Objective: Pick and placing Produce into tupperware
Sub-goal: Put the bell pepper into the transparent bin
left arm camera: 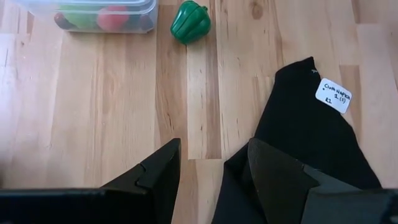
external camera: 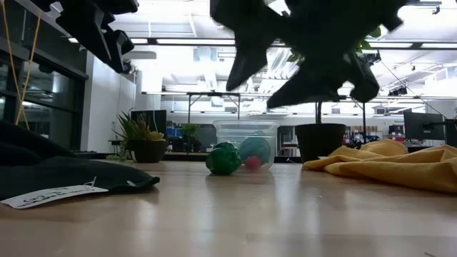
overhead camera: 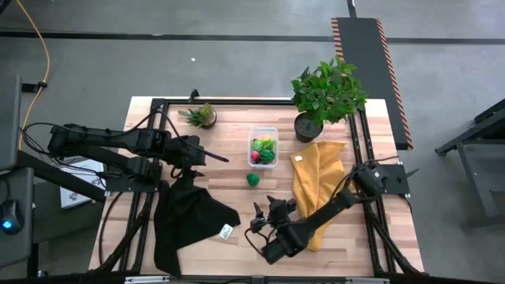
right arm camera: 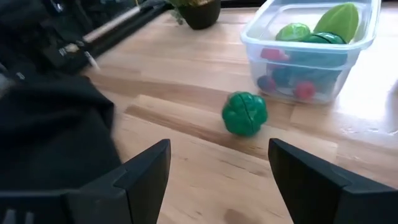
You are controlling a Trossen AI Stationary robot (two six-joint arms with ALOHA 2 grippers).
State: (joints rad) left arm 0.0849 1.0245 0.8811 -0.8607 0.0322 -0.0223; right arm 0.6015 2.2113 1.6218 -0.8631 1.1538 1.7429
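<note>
The clear tupperware (overhead camera: 263, 136) stands at the table's far middle with several produce pieces inside: green, yellow and red ones (right arm camera: 311, 59). One dark-green ribbed produce piece (overhead camera: 252, 179) rests on the bare wood just in front of it, also seen in the low view (external camera: 223, 158). My right gripper (right arm camera: 219, 149) hovers open above the table, nearer than that piece, and points at it; nothing is between its fingers. My left gripper (left arm camera: 214, 146) hangs open over the black cloth's far corner (left arm camera: 292, 124), left of the tupperware.
A black cloth (overhead camera: 185, 217) with a white tag (overhead camera: 226, 231) lies at the near left and a yellow cloth (overhead camera: 316, 185) at the right. A large potted plant (overhead camera: 325, 99) and a small one (overhead camera: 201, 116) stand along the far edge. Bare wood surrounds the green piece.
</note>
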